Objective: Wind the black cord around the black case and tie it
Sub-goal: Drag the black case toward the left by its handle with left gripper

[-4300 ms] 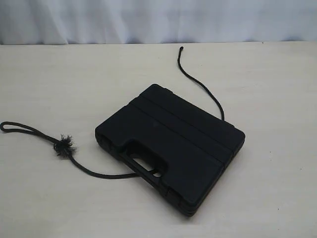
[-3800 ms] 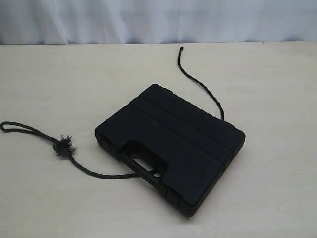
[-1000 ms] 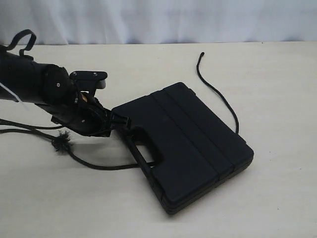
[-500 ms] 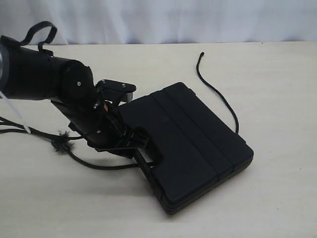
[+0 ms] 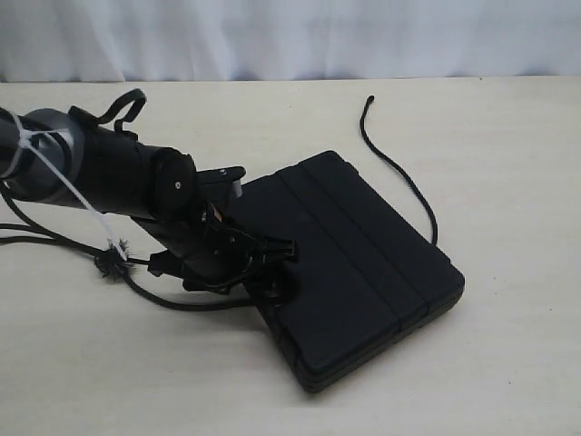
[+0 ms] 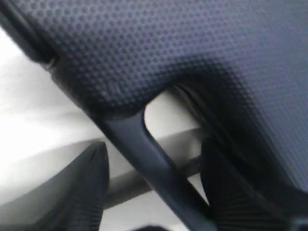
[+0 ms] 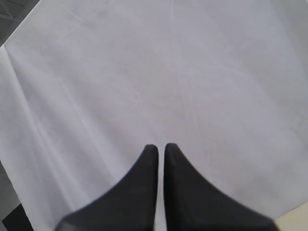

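The black case lies flat on the table, handle slot toward my left gripper. The black cord runs out from under it. One end curls off behind the case; the other leads left to a frayed knot. My left gripper is open at the handle. In the left wrist view its fingers stand either side of the handle bar without pinching it, and the cord crosses beneath. My right gripper is shut on nothing, over white cloth, outside the exterior view.
The beige table has open surface right of and in front of the case. A white curtain closes off the back. My left arm's cables trail over the table's left side.
My left gripper has opened and moved right, from beside the case's corner onto its handle. The case and cord have stayed put over the last second; earlier the case was shifted and turned.
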Controlling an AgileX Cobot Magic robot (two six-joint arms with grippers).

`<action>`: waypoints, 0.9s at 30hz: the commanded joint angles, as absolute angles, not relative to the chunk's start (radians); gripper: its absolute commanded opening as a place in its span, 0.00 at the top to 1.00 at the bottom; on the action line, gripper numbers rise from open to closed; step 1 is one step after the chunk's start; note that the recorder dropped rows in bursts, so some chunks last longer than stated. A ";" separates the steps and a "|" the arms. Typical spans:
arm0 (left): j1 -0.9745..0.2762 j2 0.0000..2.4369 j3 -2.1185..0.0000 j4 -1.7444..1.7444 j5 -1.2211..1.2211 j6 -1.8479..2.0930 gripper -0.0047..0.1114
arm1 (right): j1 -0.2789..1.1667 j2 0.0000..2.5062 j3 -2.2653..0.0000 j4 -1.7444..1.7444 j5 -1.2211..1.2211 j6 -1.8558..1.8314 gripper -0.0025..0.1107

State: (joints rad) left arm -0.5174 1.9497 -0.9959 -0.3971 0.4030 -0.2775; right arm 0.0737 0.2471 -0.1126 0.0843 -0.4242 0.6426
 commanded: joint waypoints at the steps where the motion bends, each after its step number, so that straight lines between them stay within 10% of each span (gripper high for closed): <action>1: -0.524 1.975 -1.001 -0.404 0.348 -0.284 0.50 | 0.072 0.251 -0.116 0.074 -0.413 0.643 0.94; 8: -0.524 1.955 -1.001 -0.383 0.294 -0.284 0.96 | 0.072 0.251 -0.116 0.059 -0.382 0.643 0.94; 27: -0.307 1.810 -1.016 -0.376 0.410 -0.253 0.96 | 0.072 0.425 -0.256 -1.139 -0.524 1.354 0.94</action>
State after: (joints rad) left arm -0.3403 1.8410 -0.9960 -0.3540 0.4143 -0.2540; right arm 0.0737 0.3586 -0.2114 -0.9247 -0.4611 1.2240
